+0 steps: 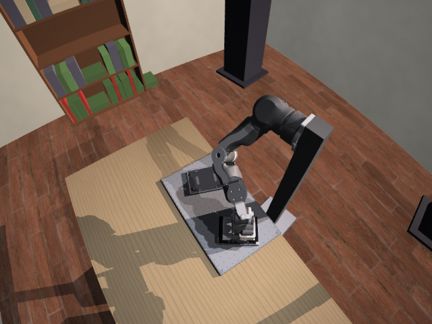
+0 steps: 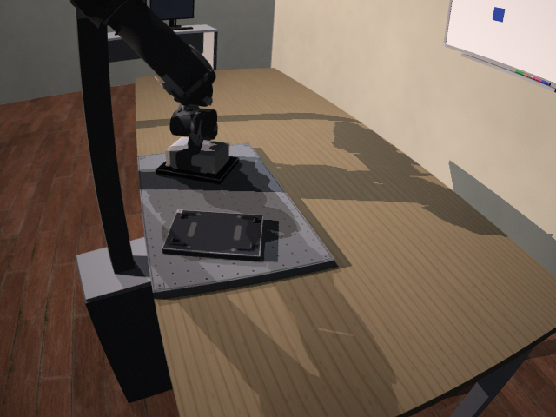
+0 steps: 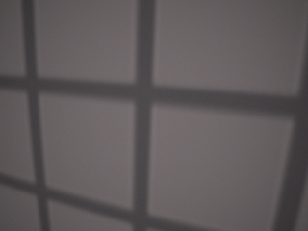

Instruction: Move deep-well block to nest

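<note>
The grey deep-well block (image 1: 230,231) sits on the black plate nest N1 (image 1: 238,244) at the near end of the grey baseplate (image 1: 219,212). It also shows in the exterior view (image 2: 200,157). My gripper (image 1: 244,227) points straight down over the block and is shut on it; the fingertips are hidden by the wrist (image 2: 194,125). The wrist view is filled by a blurred close-up of the block's well grid (image 3: 144,96). Nest N2 (image 1: 204,179) is an empty black plate with corner locators (image 2: 215,234). I cannot make out the cut-off corner.
The arm's black column (image 1: 300,167) stands on a grey foot beside the baseplate. The baseplate lies on a wooden table (image 2: 359,251). A bookshelf (image 1: 79,59) and a dark pillar (image 1: 246,38) stand far off on the floor.
</note>
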You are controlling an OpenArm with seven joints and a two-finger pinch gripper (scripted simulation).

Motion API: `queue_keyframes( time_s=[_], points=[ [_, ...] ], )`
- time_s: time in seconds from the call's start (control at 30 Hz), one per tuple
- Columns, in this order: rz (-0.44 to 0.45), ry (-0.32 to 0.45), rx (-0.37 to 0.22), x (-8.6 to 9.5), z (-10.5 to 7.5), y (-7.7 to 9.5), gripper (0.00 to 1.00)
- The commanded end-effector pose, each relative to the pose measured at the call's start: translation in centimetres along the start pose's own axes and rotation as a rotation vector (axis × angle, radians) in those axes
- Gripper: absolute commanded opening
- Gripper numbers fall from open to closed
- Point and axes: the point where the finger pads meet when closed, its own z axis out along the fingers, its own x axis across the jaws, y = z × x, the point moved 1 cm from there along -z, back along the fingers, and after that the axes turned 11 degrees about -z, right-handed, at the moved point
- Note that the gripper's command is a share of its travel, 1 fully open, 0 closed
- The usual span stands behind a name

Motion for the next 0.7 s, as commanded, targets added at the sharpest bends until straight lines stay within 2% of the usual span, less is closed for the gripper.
queue_keyframes(
  time_s=[0.0,0.03,0.2,0.6,0.67],
  points=[
    [0.0,0.002,0.0,0.1,-0.1,0.0,0.0],
    [0.0,0.002,0.0,0.1,-0.1,0.0,0.0],
    [0.004,0.006,-0.001,0.1,-3.2,0.1,0.0],
    [0.004,0.006,-0.001,0.1,-3.2,0.1,0.0],
    [0.004,0.006,-0.001,0.1,-4.5,0.1,0.0]
  ],
)
